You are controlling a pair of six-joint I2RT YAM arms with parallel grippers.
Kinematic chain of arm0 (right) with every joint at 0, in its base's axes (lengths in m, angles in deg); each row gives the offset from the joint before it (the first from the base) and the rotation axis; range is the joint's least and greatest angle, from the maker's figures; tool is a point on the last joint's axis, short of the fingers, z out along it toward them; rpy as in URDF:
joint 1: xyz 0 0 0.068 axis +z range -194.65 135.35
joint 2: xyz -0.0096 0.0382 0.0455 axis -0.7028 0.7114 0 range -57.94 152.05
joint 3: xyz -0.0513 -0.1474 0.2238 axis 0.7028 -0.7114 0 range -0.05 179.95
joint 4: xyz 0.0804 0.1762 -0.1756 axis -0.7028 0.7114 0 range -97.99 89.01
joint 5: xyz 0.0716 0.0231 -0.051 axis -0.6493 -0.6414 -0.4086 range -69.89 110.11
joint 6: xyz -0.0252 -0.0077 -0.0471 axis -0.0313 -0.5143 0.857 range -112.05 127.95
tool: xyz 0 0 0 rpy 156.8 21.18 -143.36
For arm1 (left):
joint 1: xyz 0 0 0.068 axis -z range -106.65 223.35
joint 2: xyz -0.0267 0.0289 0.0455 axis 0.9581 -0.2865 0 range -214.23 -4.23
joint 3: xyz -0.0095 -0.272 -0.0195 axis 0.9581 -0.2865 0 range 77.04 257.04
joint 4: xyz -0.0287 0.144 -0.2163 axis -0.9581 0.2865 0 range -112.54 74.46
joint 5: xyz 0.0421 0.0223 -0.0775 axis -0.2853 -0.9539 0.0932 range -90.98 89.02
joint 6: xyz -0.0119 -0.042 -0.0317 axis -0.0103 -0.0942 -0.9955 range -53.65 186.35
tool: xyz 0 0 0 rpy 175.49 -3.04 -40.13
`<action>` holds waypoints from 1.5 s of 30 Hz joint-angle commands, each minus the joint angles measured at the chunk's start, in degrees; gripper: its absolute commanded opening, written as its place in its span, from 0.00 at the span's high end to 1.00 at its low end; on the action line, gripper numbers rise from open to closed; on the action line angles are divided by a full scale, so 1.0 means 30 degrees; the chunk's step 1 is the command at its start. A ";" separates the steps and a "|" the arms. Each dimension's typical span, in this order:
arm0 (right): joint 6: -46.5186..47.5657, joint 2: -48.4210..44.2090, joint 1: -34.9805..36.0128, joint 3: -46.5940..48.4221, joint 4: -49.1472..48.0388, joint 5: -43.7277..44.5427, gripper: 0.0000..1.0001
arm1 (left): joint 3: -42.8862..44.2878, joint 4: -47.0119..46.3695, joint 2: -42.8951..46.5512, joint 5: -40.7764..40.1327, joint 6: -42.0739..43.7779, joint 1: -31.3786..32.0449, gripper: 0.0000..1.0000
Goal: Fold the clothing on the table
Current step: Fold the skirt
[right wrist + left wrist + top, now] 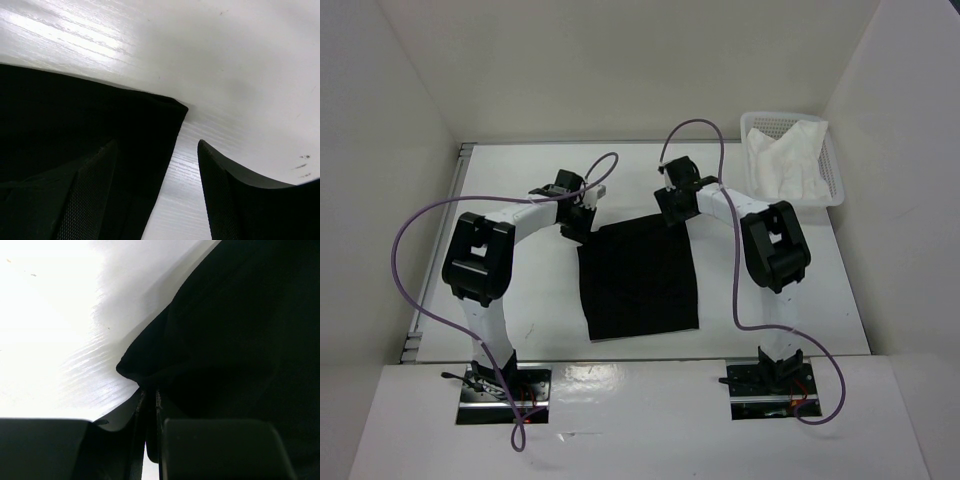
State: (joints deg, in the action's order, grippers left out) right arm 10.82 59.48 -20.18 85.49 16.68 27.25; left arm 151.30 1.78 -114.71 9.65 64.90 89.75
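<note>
The black clothing [640,285] lies flat as a rough rectangle in the middle of the white table [510,185]. My left gripper [578,226] is at its far left corner. In the left wrist view the jaws [150,396] are nearly together, with a pinch of the clothing [240,330] between them. My right gripper [670,212] is at the far right corner and stands open. In the right wrist view the gripper [156,145] straddles the cloth's edge: the left finger [95,190] is over the clothing [75,115], the right finger [225,200] over bare table [225,75].
A white mesh basket [832,178] holding a crumpled white cloth [785,160] stands at the table's far right corner. White walls close in the table on three sides. A metal rail [438,250] runs along the left edge. Purple cables loop off both arms.
</note>
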 commanded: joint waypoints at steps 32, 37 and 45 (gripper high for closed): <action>0.0769 0.1727 -0.1945 0.1517 -0.0517 -0.5804 0.40 | 0.0413 0.0213 0.0087 0.0440 0.0922 0.0653 0.84; 0.0946 0.1727 -0.1770 0.1517 -0.0341 -0.6156 0.47 | 0.0589 0.0215 -0.0089 0.0616 0.0924 0.0655 0.84; 0.0946 0.1903 -0.1770 0.1693 -0.0341 -0.5719 0.96 | 0.0997 0.0215 -0.0265 0.0791 0.1274 0.0655 0.84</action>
State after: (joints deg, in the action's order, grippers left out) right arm 13.53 64.33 -25.97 88.55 15.35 9.89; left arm 151.52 1.99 -114.75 10.20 66.67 91.35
